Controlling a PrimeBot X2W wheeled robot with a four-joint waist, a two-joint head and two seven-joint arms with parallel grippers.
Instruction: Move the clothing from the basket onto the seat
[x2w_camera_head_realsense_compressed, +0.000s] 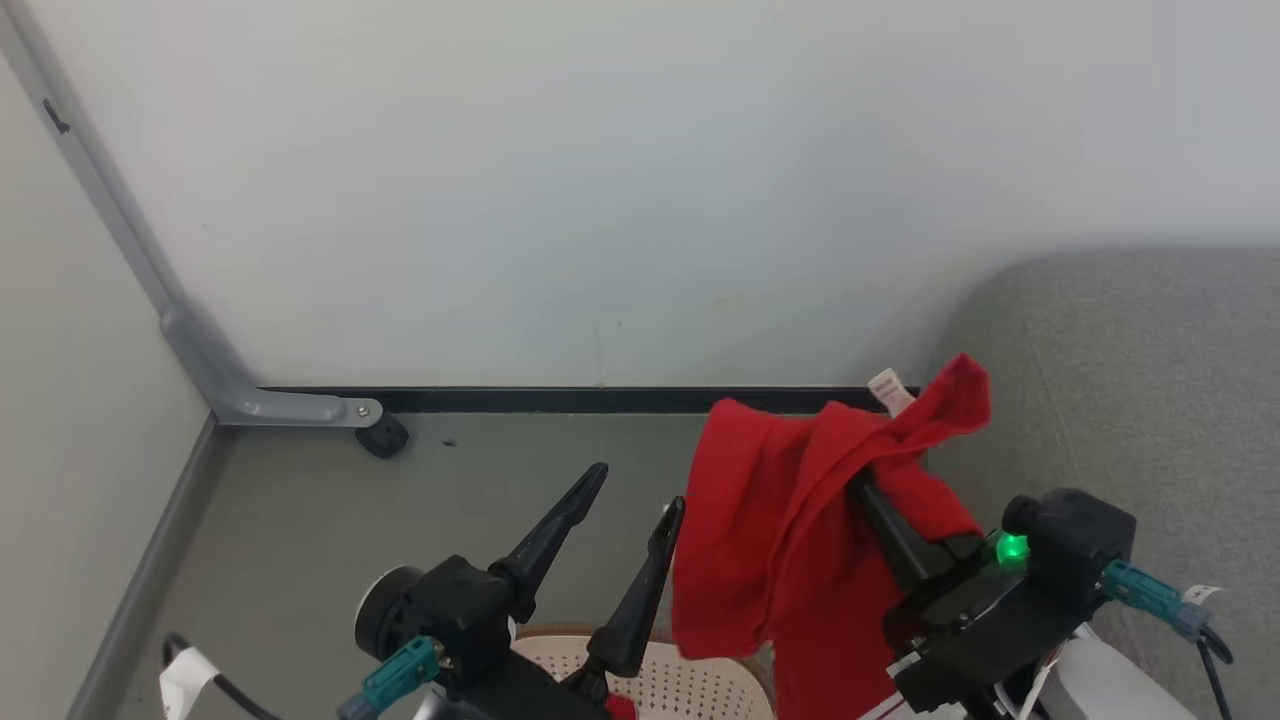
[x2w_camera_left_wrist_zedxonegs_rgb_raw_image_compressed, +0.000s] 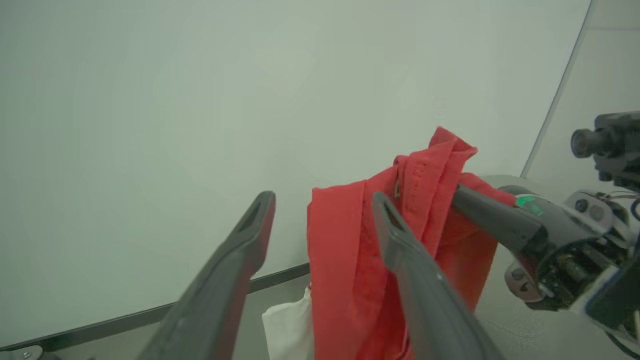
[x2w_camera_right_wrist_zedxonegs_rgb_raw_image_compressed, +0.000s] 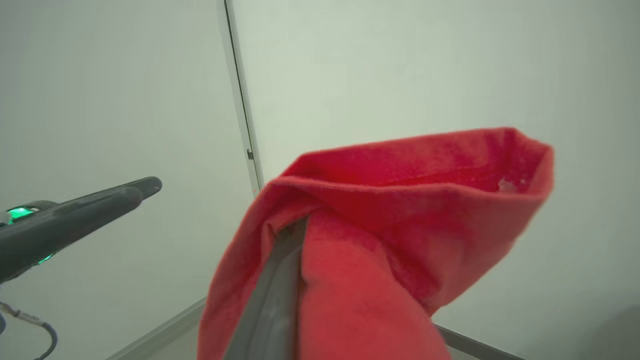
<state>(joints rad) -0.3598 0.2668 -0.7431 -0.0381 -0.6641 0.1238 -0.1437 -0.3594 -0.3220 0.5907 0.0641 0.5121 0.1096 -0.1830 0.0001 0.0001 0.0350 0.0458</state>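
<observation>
The red clothing (x2w_camera_head_realsense_compressed: 770, 520) hangs in the air, draped over my right gripper (x2w_camera_head_realsense_compressed: 868, 488), which is shut on it; a white tag (x2w_camera_head_realsense_compressed: 890, 390) sticks up from the top fold. In the right wrist view the clothing (x2w_camera_right_wrist_zedxonegs_rgb_raw_image_compressed: 400, 225) wraps one dark finger (x2w_camera_right_wrist_zedxonegs_rgb_raw_image_compressed: 270, 305) and hides the other. My left gripper (x2w_camera_head_realsense_compressed: 640, 490) stands open and empty just left of the cloth, its fingers apart in the left wrist view too (x2w_camera_left_wrist_zedxonegs_rgb_raw_image_compressed: 322, 210). The cream basket (x2w_camera_head_realsense_compressed: 690, 685) shows at the bottom edge below my left gripper and the cloth. To the right lies the grey seat (x2w_camera_head_realsense_compressed: 1130, 380).
A pale wall with a black skirting strip (x2w_camera_head_realsense_compressed: 560, 400) closes the far side. A grey metal leg with a black caster (x2w_camera_head_realsense_compressed: 380, 435) stands in the left corner on the grey floor (x2w_camera_head_realsense_compressed: 330, 520). A partition panel runs along the left.
</observation>
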